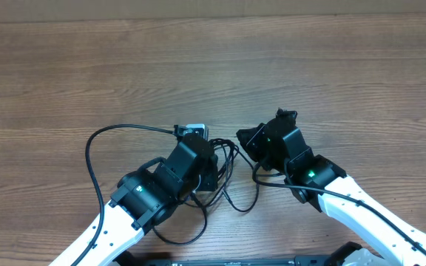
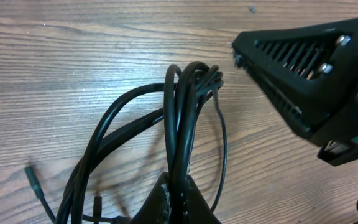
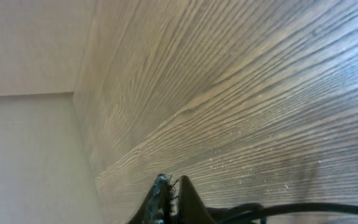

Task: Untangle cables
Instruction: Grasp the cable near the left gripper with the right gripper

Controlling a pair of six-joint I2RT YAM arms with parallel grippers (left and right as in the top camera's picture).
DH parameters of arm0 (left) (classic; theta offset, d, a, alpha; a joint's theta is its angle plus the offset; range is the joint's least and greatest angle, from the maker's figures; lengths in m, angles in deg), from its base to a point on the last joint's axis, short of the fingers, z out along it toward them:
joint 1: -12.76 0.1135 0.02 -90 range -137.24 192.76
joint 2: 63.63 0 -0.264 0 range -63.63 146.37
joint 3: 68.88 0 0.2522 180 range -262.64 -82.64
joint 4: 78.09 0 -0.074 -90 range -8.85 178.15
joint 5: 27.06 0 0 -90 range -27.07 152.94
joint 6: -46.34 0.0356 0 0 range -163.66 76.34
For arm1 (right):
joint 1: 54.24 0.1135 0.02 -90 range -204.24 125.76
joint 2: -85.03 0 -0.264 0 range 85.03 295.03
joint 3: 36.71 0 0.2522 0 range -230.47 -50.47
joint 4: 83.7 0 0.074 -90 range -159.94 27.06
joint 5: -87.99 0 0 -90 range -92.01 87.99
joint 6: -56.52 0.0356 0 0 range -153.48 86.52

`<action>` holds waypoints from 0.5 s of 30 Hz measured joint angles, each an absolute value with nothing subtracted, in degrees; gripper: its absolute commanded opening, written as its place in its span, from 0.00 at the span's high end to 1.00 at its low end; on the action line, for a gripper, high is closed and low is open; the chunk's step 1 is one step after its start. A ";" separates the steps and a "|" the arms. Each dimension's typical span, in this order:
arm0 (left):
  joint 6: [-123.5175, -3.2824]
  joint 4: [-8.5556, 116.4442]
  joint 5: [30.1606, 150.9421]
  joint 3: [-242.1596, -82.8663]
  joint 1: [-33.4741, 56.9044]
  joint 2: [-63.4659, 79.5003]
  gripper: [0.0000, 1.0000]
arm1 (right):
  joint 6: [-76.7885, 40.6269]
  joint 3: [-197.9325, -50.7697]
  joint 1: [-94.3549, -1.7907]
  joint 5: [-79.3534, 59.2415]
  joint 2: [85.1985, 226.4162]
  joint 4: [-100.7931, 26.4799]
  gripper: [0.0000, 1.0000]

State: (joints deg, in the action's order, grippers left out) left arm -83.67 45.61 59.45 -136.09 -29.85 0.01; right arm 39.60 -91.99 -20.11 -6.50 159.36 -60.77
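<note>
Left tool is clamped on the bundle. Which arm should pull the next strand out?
Right, probably. The left tool is shut on the cables, anchoring them, so it can't pull. The right tool has its tip beside the bundle's looped end, well placed to draw a strand away.

Soft, even light is falling across the table (image 1: 213,59), and the cables (image 2: 185,112) are casting only faint shadows. In the right wrist view the wood grain is smearing, with the nearest corner sitting in shade.
</note>
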 measured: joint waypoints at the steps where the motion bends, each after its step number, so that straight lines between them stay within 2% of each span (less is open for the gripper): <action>1: -83.67 45.67 59.41 -136.09 -29.85 0.01 0.96 | 39.49 -91.99 -20.13 -7.05 159.36 -60.45 0.59; 7: -83.67 45.72 58.20 -136.09 -29.85 0.01 0.96 | 38.40 -91.97 -20.15 -11.16 159.36 -59.99 0.34; 15: -83.67 46.63 57.94 -136.07 -29.89 0.01 0.95 | 42.81 -91.97 -20.72 -15.66 159.36 -60.69 0.33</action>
